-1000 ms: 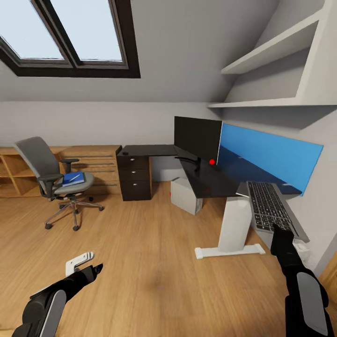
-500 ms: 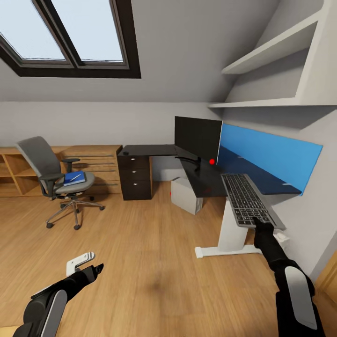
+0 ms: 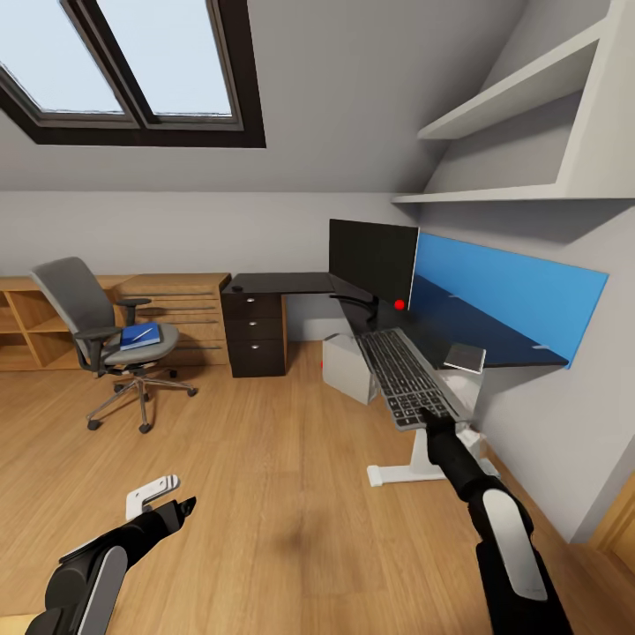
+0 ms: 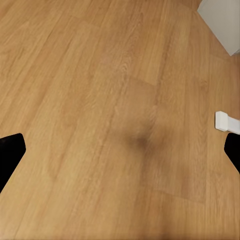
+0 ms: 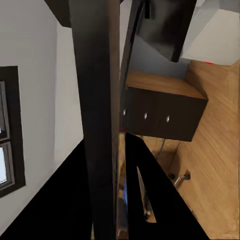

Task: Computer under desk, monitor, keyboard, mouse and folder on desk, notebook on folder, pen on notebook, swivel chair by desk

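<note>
Currently the right gripper (image 3: 429, 413) is clamped on the near edge of the keyboard (image 3: 404, 374), holding it raised above the front of the desk (image 3: 291, 283); the keyboard is tilted and not set down. The left gripper (image 3: 181, 504) hangs low over the wooden floor (image 3: 265, 459) with its fingers spread and nothing between them.

Task status, as judged from this moment:
- Monitor (image 3: 372, 257): on the desk, at the corner. Done.
- Computer (image 3: 347, 366): on the floor beneath the desk top. Done.
- Keyboard: in hand, placement next to the monitor pending.
- Mouse (image 3: 236, 288): a small dark lump at the far end of the desk is probably it; too small to confirm.
- Folder (image 3: 139, 335): lying on the seat of the swivel chair (image 3: 106, 335). Not moved.
- Notebook (image 3: 465, 357): on the desk near the blue wall panel (image 3: 520, 295). Not stacked.
- Pen: not identifiable.
- Swivel chair: well apart from the desk, by the wooden chest. Not positioned.

View comparison: the head view gives the whole room layout. The right wrist view looks along the dark edge of the held keyboard (image 5: 97, 115) and picks up the black drawer unit (image 5: 162, 117) from an unusual angle. The left wrist view shows bare floor and a white desk foot (image 4: 227, 121), and its dark fingertips (image 4: 10, 152) at the margins confirm the wide spread.
</note>
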### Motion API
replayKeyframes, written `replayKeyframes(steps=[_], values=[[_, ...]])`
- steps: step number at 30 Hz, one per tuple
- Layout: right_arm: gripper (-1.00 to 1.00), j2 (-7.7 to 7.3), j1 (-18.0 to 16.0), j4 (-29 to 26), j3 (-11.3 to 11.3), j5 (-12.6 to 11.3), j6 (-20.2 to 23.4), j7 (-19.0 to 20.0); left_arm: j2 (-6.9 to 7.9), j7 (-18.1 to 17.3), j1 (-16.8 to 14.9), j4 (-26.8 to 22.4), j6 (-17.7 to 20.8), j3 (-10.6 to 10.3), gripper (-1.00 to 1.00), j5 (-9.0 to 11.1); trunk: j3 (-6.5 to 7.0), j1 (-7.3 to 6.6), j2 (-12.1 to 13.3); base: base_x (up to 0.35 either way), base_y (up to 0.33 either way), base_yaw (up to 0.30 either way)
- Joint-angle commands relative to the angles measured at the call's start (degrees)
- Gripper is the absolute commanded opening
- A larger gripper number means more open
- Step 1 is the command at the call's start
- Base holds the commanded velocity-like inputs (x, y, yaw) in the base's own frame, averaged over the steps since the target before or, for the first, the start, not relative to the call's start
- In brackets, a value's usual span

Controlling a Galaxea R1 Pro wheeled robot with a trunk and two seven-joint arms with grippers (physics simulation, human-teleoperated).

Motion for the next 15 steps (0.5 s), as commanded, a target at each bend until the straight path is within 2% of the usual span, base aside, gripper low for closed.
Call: replayKeyframes(steps=[1,4,9,12,15], values=[[-1.0,0.02,-0.06,0.53,1.49,-0.69,0.15,-0.27,-0.04,0.47,-0.03,-0.07,0.24,0.07,1.0,0.62,-0.06,-0.01,-0.03,0.0,0.0,0.0],[-1.0,0.03,-0.06,2.13,5.57,-0.65,-1.11,-0.27,-0.04,0.47,-0.03,-0.07,0.12,0.05,1.0,0.62,-0.06,-0.01,-0.03,0.0,0.0,0.0],[-1.0,-0.06,-0.06,3.29,8.12,-0.67,-3.28,-0.28,-0.04,0.47,-0.03,-0.07,0.03,-0.96,1.0,0.55,-0.06,-0.01,-0.03,0.022,0.049,0.0],[-1.0,0.03,-0.11,3.47,9.26,-0.63,-4.58,-0.37,-0.04,0.47,-0.03,-0.07,-0.04,-1.73,1.0,0.54,-0.06,-0.01,-0.03,0.118,0.208,0.0],[-1.0,0.07,-0.43,3.53,11.93,-0.61,-7.76,-1.58,-0.04,0.47,-0.03,-0.07,-0.05,-1.96,1.0,0.53,-0.06,-0.01,-0.03,0.175,0.254,0.0]])
